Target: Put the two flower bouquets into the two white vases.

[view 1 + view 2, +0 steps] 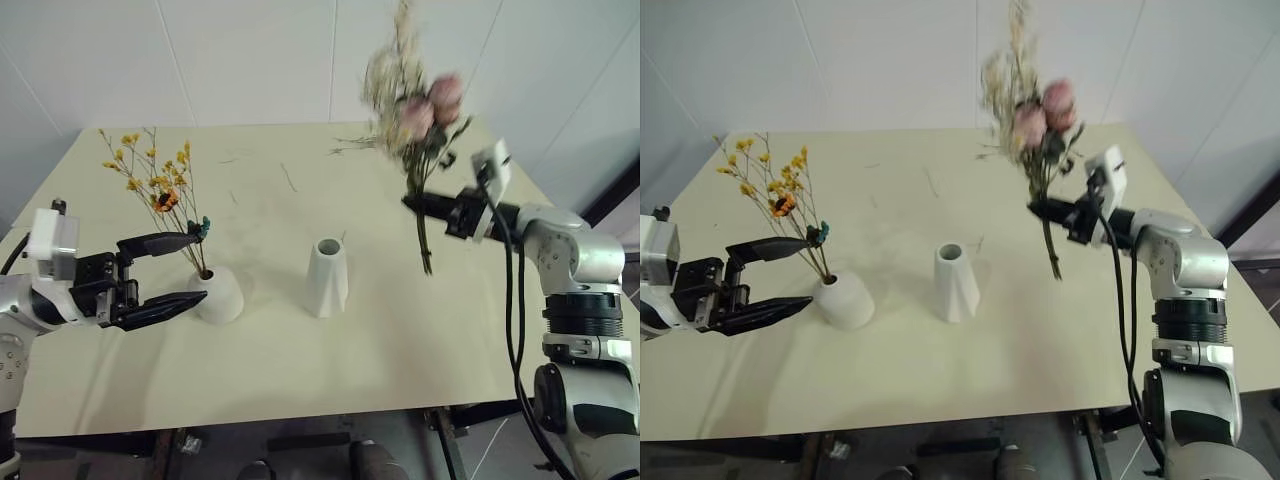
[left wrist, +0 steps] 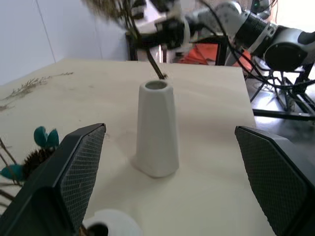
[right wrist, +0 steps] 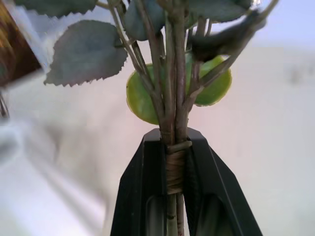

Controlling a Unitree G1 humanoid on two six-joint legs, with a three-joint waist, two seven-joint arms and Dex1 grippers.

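Right wrist view: your right end effector (image 3: 174, 162) is clamped on the rose bunch (image 1: 420, 120) stems.
Your left end effector (image 1: 195, 268) gapes wide, empty, beside the squat vase (image 1: 218, 295) holding the yellow spray (image 1: 155, 185); the cone vase (image 1: 327, 277) stands empty.

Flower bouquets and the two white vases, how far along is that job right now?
Done: the yellow-blossom spray stands in the short vase, with the open left gripper beside it. In hand: the right gripper is shut on the stems of the rose bouquet, held upright above the table. Left: lower it into the tall vase, whose mouth is empty.
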